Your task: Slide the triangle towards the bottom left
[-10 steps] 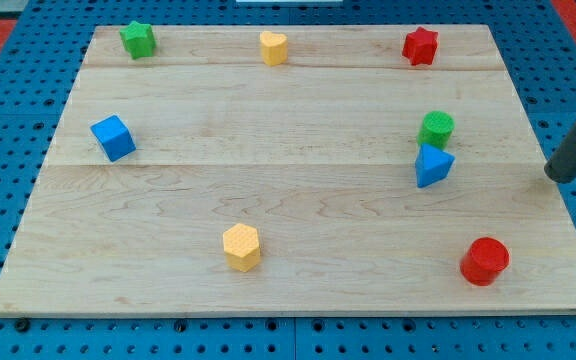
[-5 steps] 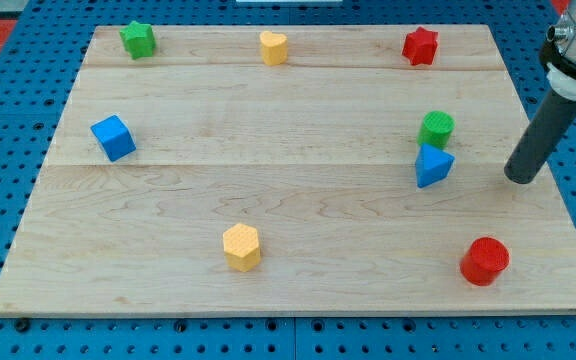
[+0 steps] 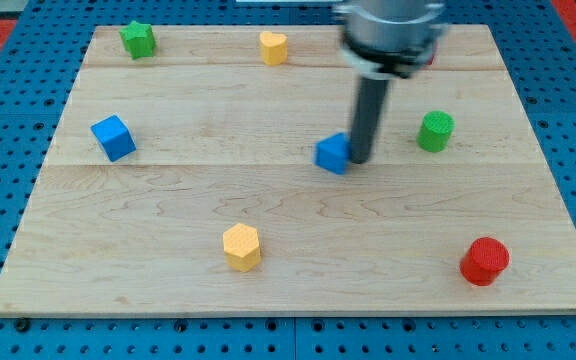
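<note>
Mid-board: my tip [image 3: 359, 160] presses the blue triangle [image 3: 334, 153] from its right, set to shove it w/ a leftward push. No pincer here, just the rod.

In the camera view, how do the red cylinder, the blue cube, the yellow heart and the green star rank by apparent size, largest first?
1. red cylinder
2. blue cube
3. yellow heart and green star: these look alike, so I do not rank them.

The cylinder lies nearest the view's bottom, so closeness to the camera may enlarge it.
</note>
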Robot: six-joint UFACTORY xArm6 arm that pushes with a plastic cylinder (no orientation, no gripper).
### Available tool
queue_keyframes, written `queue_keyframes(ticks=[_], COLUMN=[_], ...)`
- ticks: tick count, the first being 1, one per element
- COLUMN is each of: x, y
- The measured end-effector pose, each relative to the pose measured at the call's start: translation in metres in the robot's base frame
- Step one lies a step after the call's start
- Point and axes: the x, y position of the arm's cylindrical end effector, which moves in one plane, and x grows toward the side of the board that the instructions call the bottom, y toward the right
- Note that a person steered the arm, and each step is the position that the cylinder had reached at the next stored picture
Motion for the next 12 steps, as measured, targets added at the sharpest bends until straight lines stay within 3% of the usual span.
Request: queue_keyframes(ticks=[2, 3, 4, 5, 8, 9, 10, 11, 12], x=[-0.021, 0.036, 0.062, 0.074, 0.056, 0.093, 0.110, 0.104, 0.061], y=[-0.082, -0.144, -0.219, -0.225, -0.132, -0.138, -0.196, -0.242, -0.227])
